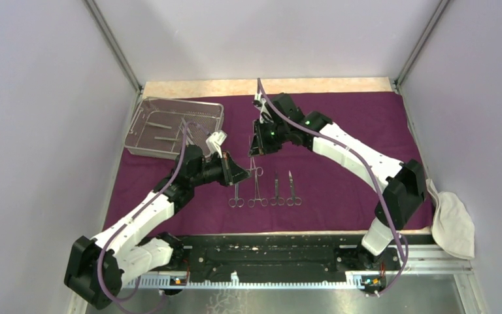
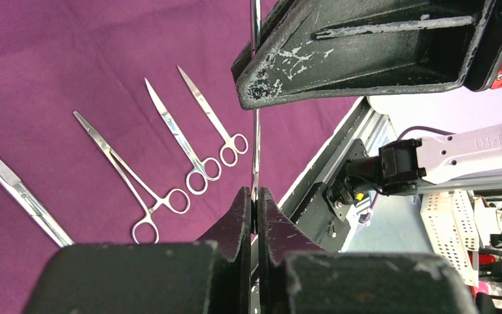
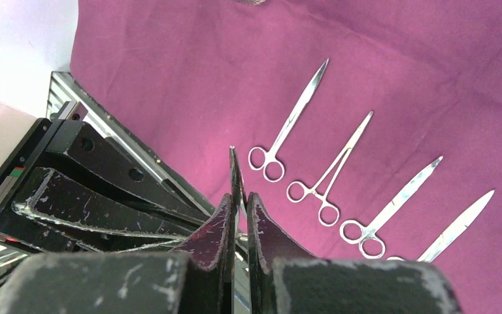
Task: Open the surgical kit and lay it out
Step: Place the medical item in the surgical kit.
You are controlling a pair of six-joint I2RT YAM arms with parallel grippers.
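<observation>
The dark purple cloth wrap [image 1: 346,124] lies spread flat on the table. Four steel instruments [image 1: 265,193] lie in a row on it near the front; they also show in the left wrist view [image 2: 170,150] and the right wrist view [image 3: 330,176]. The silver mesh tray [image 1: 145,103] stands at the back left with a few instruments [image 1: 162,125] inside. My left gripper [image 1: 240,175] [image 2: 255,196] and right gripper [image 1: 255,149] [image 3: 240,199] meet above the row. Both are shut on one slim steel instrument [image 2: 255,144] [image 3: 234,167], seen edge-on, one at each end.
A crumpled white cloth [image 1: 452,222] lies off the wrap at the front right. A black rail with the arm bases [image 1: 268,252] runs along the near edge. Grey walls close in the left, right and back sides.
</observation>
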